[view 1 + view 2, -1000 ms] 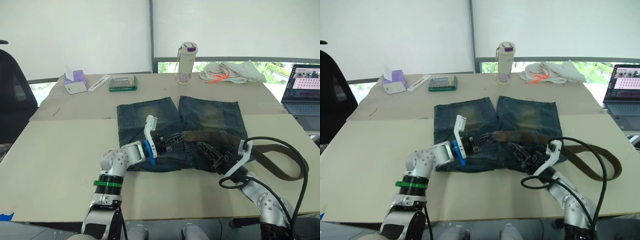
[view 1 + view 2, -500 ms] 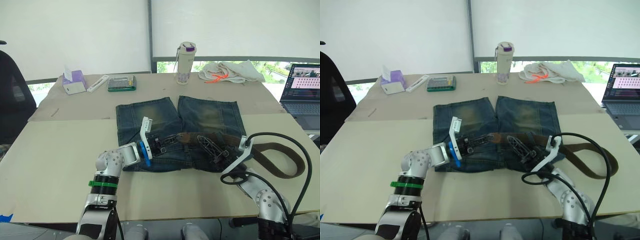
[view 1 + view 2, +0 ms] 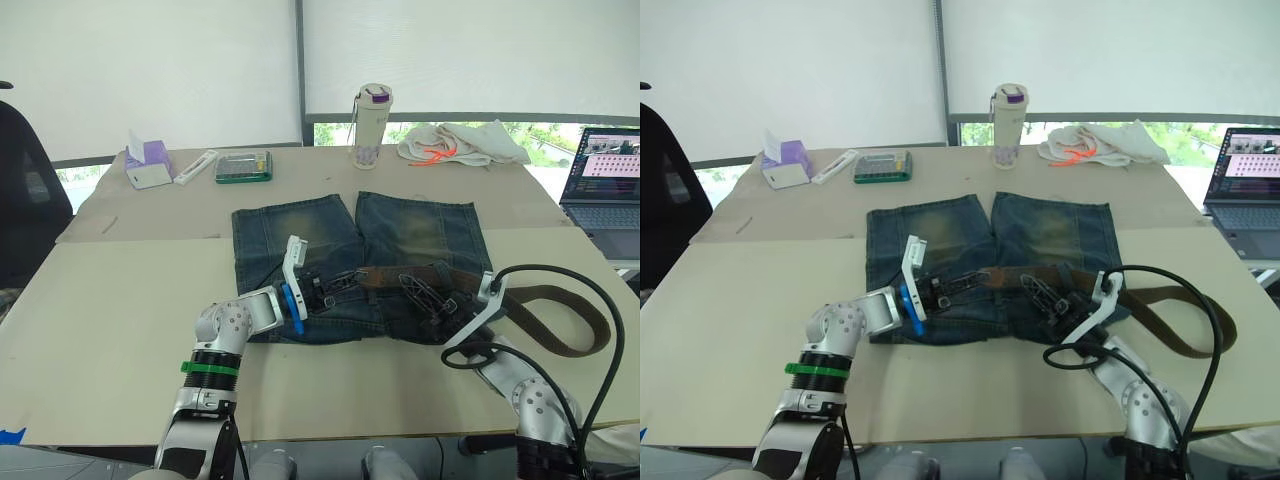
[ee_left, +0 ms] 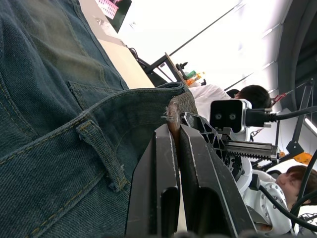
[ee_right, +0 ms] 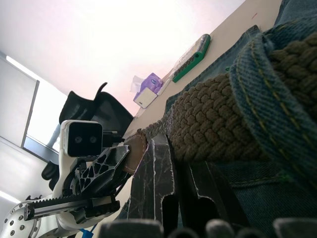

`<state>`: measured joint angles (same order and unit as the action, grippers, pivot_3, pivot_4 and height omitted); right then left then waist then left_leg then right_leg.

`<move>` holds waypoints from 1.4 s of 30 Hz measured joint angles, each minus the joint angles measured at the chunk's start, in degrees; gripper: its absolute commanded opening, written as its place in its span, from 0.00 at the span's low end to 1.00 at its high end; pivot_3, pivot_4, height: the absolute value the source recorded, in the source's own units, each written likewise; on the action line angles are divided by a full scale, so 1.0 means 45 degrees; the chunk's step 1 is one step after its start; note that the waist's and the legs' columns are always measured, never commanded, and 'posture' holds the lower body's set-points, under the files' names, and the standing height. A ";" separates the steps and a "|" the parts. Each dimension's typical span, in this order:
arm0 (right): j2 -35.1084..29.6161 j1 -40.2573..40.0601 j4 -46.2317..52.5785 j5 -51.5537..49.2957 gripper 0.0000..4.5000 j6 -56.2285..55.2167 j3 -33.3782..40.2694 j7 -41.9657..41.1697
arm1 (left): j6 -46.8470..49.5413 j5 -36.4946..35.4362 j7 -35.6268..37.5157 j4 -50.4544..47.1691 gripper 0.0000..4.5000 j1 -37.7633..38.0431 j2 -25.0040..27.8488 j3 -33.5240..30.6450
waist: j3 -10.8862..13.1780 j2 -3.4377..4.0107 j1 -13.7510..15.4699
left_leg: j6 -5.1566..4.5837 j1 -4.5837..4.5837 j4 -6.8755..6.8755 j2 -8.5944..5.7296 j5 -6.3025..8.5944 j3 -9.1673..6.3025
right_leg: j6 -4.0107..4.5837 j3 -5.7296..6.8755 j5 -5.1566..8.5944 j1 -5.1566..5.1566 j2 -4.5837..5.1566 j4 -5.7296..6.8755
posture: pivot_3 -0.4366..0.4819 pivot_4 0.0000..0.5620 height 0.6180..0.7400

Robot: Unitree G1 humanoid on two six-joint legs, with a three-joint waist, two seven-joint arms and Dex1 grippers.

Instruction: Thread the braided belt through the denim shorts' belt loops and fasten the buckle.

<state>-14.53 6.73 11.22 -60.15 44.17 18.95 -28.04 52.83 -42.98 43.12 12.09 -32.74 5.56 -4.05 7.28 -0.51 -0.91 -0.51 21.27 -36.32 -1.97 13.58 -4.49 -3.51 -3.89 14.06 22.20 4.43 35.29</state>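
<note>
Left eye view, bottle (image 3: 371,126), laptop (image 3: 604,178), left pincer (image 3: 347,281) pinching braided belt (image 3: 560,312), right likewise.

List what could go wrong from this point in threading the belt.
1. The left gripper pinches only the very tip of the belt, so it could slip free when pulled.
2. A belt loop on the shorts lies flat beside that tip and may be skipped.
3. The belt's long free part lies looped near the table edge beside the right gripper and could snag.
</note>
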 measured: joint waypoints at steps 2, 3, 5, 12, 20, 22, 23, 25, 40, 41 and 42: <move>-0.0213 0.0000 0.0000 -0.0028 0.00 0.0005 0.0027 0.0007 | -0.0204 0.0037 0.0040 0.0000 0.37 0.0008 0.0027 -0.0006 | 0.0000 -0.0001 0.0005 | 0.0000 0.0000 0.0000 0.0000 0.0000 0.0000 | 0.0000 0.0000 0.0000 0.0000 0.0001 -0.0002 | 0.48 0.27 1.00; -0.0307 0.0000 -0.0005 -0.0045 0.00 0.0011 0.0053 0.0027 | -0.0416 0.0111 0.0065 -0.0002 0.45 0.0008 0.0066 0.0005 | 0.0000 -0.0001 0.0007 | 0.0000 0.0001 0.0000 0.0000 0.0000 0.0000 | 0.0000 0.0000 0.0000 0.0000 0.0001 -0.0004 | 0.48 0.27 1.00; -0.0635 -0.0008 -0.0065 -0.0145 0.00 0.0113 0.0173 0.0154 | -0.1225 0.0781 0.0257 -0.0049 0.59 0.0031 0.0524 0.0401 | 0.0000 0.0000 0.0002 | 0.0000 0.0000 0.0005 -0.0001 0.0000 0.0009 | 0.0001 -0.0001 0.0000 0.0000 0.0000 -0.0008 | 0.48 0.27 1.00; -0.1403 -0.0262 -0.0239 -0.0435 0.00 0.0716 0.0697 0.0519 | -0.4575 0.3236 0.1654 -0.0347 0.99 0.0488 0.2104 0.1879 | 0.0000 0.0000 0.0026 | 0.0000 0.0003 0.0013 0.0000 0.0000 0.0010 | 0.0006 -0.0002 -0.0001 -0.0001 0.0007 -0.0023 | 0.48 0.27 1.00; -0.1847 -0.0446 -0.0568 -0.0371 0.00 0.1236 0.0714 0.0857 | -0.6891 0.4596 0.3307 -0.0903 0.99 0.1038 0.3317 0.2975 | 0.0001 -0.0001 0.0038 | -0.0001 0.0004 0.0017 0.0003 0.0000 0.0008 | 0.0006 -0.0002 -0.0001 -0.0002 0.0008 -0.0026 | 0.48 0.27 1.00; -0.1680 -0.0216 -0.0807 -0.0023 0.00 0.1155 0.0640 0.1224 | -0.7273 0.4884 0.3302 -0.0924 0.99 0.1047 0.3341 0.3081 | 0.0001 -0.0002 0.0036 | 0.0000 0.0004 0.0016 0.0003 0.0000 0.0008 | 0.0005 -0.0002 -0.0001 -0.0003 0.0007 -0.0026 | 0.48 0.27 1.00; -0.1598 -0.0119 -0.0979 0.0128 0.00 0.1115 0.0603 0.1325 | -0.7416 0.5031 0.3262 -0.0954 0.99 0.1045 0.3340 0.3087 | 0.0001 -0.0002 0.0036 | 0.0000 0.0004 0.0016 0.0003 0.0000 0.0008 | 0.0005 -0.0002 -0.0001 -0.0003 0.0007 -0.0026 | 0.48 0.27 1.00; -0.1572 -0.0074 -0.1073 0.0226 0.00 0.1048 0.0540 0.1395 | -0.7546 0.5054 0.3197 -0.0973 0.99 0.1045 0.3340 0.3079 | 0.0001 -0.0001 0.0038 | -0.0001 0.0004 0.0019 0.0003 0.0001 0.0006 | 0.0005 -0.0002 -0.0001 -0.0002 0.0007 -0.0026 | 0.48 0.27 1.00; -0.0068 0.1313 -0.0822 0.0362 0.00 0.1876 -0.1153 0.3090 | -0.7597 0.5484 0.2402 -0.0509 0.99 0.1554 0.3302 0.2841 | 0.0001 -0.0002 -0.0052 | -0.0001 -0.0005 0.0027 0.0013 0.0001 -0.0005 | 0.0006 -0.0002 -0.0001 0.0006 -0.0002 -0.0016 | 0.48 0.27 1.00; -0.0006 0.1315 -0.0767 0.0382 0.00 0.1933 -0.1251 0.3221 | -0.7597 0.5484 0.2328 -0.0495 0.99 0.1632 0.3242 0.2810 | 0.0001 -0.0001 -0.0046 | -0.0002 -0.0005 0.0026 0.0014 0.0001 -0.0005 | 0.0006 -0.0002 -0.0001 0.0006 -0.0002 -0.0015 | 0.48 0.27 1.00; 0.0085 0.1325 -0.0727 0.0396 0.00 0.1957 -0.1327 0.3306 | -0.7587 0.5466 0.2275 -0.0495 0.99 0.1698 0.3161 0.2758 | 0.0001 -0.0001 -0.0046 | -0.0002 -0.0005 0.0027 0.0014 0.0001 -0.0006 | 0.0006 -0.0002 -0.0002 0.0006 -0.0001 -0.0015 | 0.48 0.27 1.00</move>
<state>-14.15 12.69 7.94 -58.37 52.98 12.98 -13.16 18.69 -18.38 53.36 9.87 -25.10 19.78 8.36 7.28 -0.52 -1.12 -0.52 21.25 -36.20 -1.91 13.58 -4.51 -3.48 -3.90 14.05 22.23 4.43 35.22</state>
